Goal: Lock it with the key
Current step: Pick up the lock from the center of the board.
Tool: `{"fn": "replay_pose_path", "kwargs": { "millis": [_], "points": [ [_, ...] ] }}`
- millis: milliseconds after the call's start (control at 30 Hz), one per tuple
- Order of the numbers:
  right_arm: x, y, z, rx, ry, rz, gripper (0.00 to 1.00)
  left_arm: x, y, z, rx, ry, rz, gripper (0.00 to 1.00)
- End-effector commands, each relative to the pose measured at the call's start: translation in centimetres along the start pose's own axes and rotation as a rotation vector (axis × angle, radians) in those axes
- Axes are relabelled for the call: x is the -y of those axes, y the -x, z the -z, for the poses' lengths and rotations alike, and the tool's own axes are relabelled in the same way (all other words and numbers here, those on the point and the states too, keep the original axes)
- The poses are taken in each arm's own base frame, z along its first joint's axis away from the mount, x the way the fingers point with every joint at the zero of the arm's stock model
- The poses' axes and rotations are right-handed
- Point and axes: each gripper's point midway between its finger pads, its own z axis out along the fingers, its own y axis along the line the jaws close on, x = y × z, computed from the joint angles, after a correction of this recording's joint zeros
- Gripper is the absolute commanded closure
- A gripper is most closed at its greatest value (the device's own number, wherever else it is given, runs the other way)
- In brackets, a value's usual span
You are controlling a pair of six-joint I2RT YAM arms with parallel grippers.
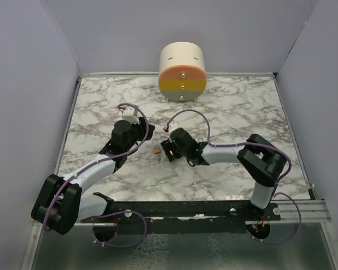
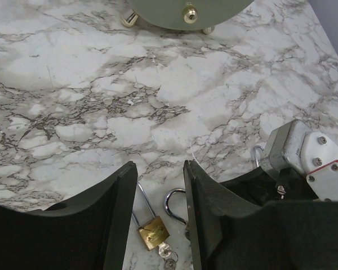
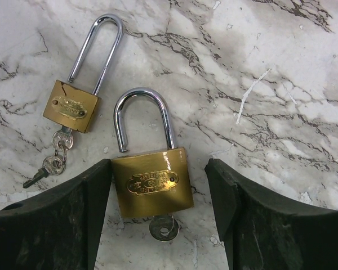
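Right wrist view puts the open-shackled padlock [image 3: 152,183], key [image 3: 163,229] in its base, on the bench [image 3: 281,84] between our right gripper's [image 3: 158,169] wide jaws, positioned, we judge, to steady it. Only left wrist shows our left gripper [image 2: 159,169] empty, half-spread, framing the smaller padlock [image 2: 152,232].

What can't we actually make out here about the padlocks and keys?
- Right wrist: the large padlock key shows only its bow, with the blade inside the body. Plate lettering is blurred.
- Left wrist: the large padlock is hidden behind a left gripper finger, except a shackle arc. The small padlock has its keys cut by the bottom edge.
- Top external: both padlocks are too small.
- Right wrist: whether the right gripper touches the large padlock.
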Motion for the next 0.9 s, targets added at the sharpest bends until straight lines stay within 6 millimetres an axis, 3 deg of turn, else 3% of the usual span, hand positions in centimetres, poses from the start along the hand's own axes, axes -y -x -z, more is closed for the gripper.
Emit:
{"fn": "replay_pose_path", "kwargs": {
  "millis": [0, 533, 867],
  "points": [
    [1.9, -10.8, 1.6, -0.358, -0.097, 0.051, 0.31, 0.5, 2.1, 0.1, 0.054, -0.008, 0.000, 0.57],
    [0.0, -11.9, 2.3, -0.407, -0.054, 0.067, 0.33, 0.2, 2.0, 0.2, 0.056, 0.003, 0.004, 0.57],
    [0.2, -12.8, 3.1, -0.456, -0.096, 0.038, 0.34, 0.3, 1.9, 0.2, 0.053, 0.001, 0.014, 0.57]
  ]
}}
